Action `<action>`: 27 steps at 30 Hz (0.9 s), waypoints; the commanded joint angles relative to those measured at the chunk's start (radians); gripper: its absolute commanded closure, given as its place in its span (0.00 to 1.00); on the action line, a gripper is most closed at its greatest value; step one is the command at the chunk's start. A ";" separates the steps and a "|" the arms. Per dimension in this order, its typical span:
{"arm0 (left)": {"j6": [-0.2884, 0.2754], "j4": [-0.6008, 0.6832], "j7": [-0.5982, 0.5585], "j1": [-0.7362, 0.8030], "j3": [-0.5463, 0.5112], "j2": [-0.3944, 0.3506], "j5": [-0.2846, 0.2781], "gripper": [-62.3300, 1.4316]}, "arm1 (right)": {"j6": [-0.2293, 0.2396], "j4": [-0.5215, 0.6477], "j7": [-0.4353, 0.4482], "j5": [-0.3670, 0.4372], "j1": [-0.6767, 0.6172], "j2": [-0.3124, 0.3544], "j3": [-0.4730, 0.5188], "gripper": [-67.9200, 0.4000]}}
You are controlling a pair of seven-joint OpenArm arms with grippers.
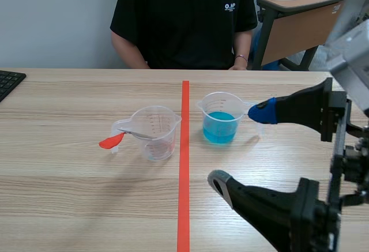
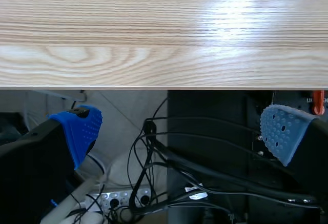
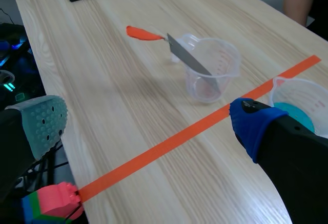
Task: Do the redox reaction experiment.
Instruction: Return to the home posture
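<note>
While the right gripper hangs with its fingers spread wide and holding nothing, its blue pad sits well higher than the beaker of blue liquid, not touching it. Farther out, across the orange tape line, stands the clear beaker. The metal blade slants into it, its orange-red handle jutting over the rim toward the robot's left. The left gripper, also wide open and empty, hangs near the table edge, well apart from both beakers. The right arm looks nearer, though the handle points away from it.
</note>
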 commanded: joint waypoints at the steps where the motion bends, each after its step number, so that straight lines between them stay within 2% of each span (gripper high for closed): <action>1: -0.013 0.009 -0.010 0.000 -0.006 -0.005 0.000 0.00 | 0.000 0.045 0.012 0.000 -0.037 0.000 0.030 0.00; 6: -0.037 0.009 0.024 -0.002 -0.006 -0.029 -0.016 0.00 | 0.000 0.158 -0.037 -0.088 -0.201 -0.012 0.137 0.00; 9: -0.039 0.010 0.018 -0.003 -0.012 -0.046 -0.008 0.00 | -0.001 0.194 -0.065 -0.126 -0.259 -0.042 0.196 0.00; 11: -0.068 0.029 0.005 -0.024 -0.019 -0.072 0.001 0.00 | -0.001 0.196 -0.067 -0.128 -0.268 -0.066 0.221 0.00; 14: -0.101 0.076 0.071 -0.081 -0.044 -0.106 0.035 0.00 | -0.001 0.196 -0.087 -0.129 -0.267 -0.089 0.242 0.00; 17: -0.110 0.144 0.118 -0.142 -0.088 -0.126 0.062 0.00 | -0.013 0.196 -0.098 -0.133 -0.267 -0.090 0.248 0.00; 21: -0.139 0.243 0.119 -0.205 -0.138 -0.159 0.101 0.00 | -0.027 0.196 -0.098 -0.132 -0.267 -0.090 0.248 0.00; 27: -0.161 0.332 0.152 -0.312 -0.150 -0.227 0.105 0.00 | -0.027 0.196 -0.098 -0.132 -0.267 -0.090 0.248 0.00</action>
